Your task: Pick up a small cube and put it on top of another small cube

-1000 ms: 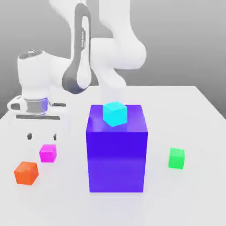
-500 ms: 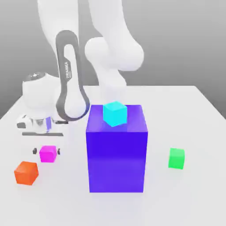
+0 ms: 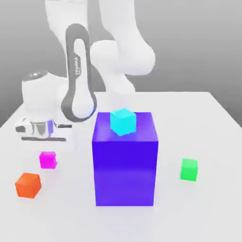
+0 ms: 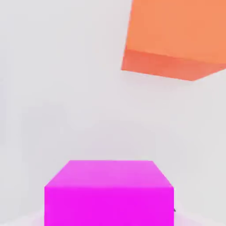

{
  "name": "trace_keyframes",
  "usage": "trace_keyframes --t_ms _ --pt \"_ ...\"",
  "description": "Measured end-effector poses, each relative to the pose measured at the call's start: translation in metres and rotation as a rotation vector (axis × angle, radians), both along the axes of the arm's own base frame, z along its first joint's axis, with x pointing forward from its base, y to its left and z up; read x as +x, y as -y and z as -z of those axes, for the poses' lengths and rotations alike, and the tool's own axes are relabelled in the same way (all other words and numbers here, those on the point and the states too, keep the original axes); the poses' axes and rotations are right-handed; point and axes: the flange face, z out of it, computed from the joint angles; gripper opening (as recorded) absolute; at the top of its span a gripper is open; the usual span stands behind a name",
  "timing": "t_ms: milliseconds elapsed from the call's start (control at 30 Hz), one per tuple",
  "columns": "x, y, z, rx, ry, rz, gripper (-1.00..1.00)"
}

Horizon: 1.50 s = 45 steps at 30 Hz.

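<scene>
Now fingers (image 3: 47,153) clamped on pink cube (image 3: 47,159), low by tabletop (image 3: 208,142), near orange cube (image 3: 28,184). Risks: cube slips in grip; carry clips blue block (image 3: 125,165) en route to green cube (image 3: 189,169).

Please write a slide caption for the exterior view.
Panda end effector shut on magenta cube; green cube waits beyond the blue block.

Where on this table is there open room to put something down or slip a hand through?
Bare patches: between the big blue block and green cube, and along the table's front edge. It is crowded around the pink cube and orange cube.
</scene>
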Motion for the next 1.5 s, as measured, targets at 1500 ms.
trace_keyframes --t_ms 1500 --pt "0.055 -0.478 -0.095 0.047 0.036 -0.939 -1.0"
